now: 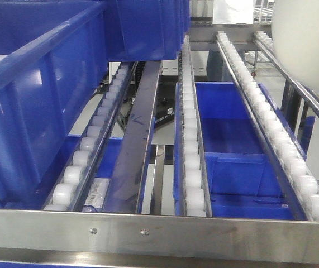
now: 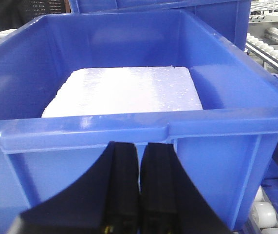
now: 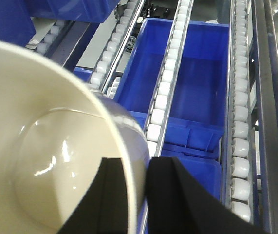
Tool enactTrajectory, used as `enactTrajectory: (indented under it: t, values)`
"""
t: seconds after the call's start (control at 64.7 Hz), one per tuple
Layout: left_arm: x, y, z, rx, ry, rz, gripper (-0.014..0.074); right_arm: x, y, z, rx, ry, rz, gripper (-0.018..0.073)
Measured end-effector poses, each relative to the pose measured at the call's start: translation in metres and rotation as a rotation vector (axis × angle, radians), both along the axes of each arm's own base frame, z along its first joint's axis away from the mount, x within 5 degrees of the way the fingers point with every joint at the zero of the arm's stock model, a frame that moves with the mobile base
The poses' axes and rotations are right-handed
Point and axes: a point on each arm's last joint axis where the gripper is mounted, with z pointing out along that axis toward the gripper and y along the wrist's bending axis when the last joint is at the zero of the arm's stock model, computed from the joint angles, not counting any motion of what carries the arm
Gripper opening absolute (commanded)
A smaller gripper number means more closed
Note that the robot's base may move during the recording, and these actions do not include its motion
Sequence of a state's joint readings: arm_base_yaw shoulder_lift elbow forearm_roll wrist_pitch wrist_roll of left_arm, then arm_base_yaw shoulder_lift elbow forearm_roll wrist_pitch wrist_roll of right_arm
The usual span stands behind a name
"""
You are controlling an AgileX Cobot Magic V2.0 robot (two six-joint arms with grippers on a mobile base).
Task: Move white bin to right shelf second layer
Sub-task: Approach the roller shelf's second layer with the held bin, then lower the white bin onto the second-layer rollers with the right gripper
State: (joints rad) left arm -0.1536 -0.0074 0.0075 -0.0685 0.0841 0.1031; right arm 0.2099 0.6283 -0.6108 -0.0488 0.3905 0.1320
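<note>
Right gripper [image 3: 136, 195] clamped on white bin [image 3: 46, 146] rim, held above roller level [image 1: 190, 139], not yet set down; left gripper [image 2: 139, 195] fingers together, idle.

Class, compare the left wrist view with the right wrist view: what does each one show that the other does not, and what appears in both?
Only the left wrist view shows the white foam slab lying inside a blue crate, with the left gripper closed and empty in front of the crate's wall.

Only the right wrist view shows the white bin, its rim pinched between the right gripper fingers, held above the roller rails, with an empty blue crate beneath them.

Both show blue crates and rows of white rollers.
</note>
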Motion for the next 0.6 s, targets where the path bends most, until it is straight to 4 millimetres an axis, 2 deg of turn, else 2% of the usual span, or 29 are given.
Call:
enactTrajectory:
  t: [0.603]
  values:
    - [0.0000,0.0000,0.0000,0.000,0.000,0.000,0.0085,0.0000,0.0000,0.0000,0.000,0.000,0.000,0.0057]
